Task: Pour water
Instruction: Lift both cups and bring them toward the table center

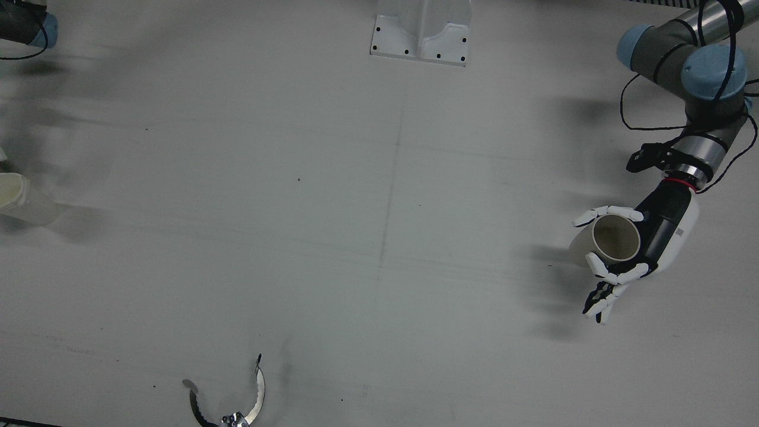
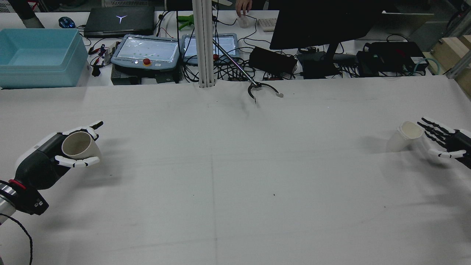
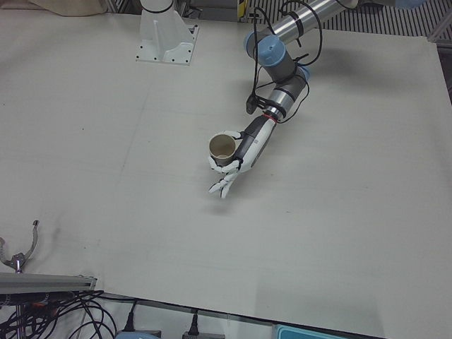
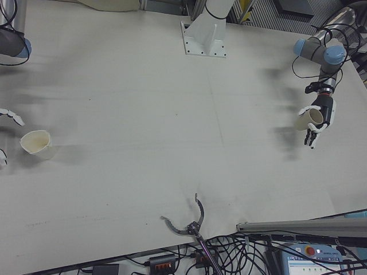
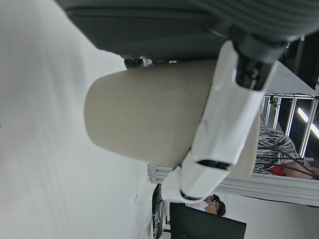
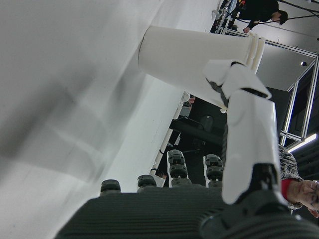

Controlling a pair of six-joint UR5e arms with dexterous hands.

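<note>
Your left hand [image 2: 55, 156] had its fingers wrapped around the tan cup [image 2: 78, 145], lifted clear of the table [image 2: 235, 176] at its left edge. Over on the right, your right hand [image 2: 447, 144] was spread, fingers apart, just beside the white cup [image 2: 404, 135] standing there.

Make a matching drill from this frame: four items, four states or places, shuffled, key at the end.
Items:
1. left hand
2. right hand
3. white cup
4. grabber tool

States:
A. stands on the table, ungripped
B. open, fingers spread beside a cup
C. closed around the tan cup
D. lies at the table's far edge in the rear view

Pairs: 1-C, 2-B, 3-A, 4-D
</note>
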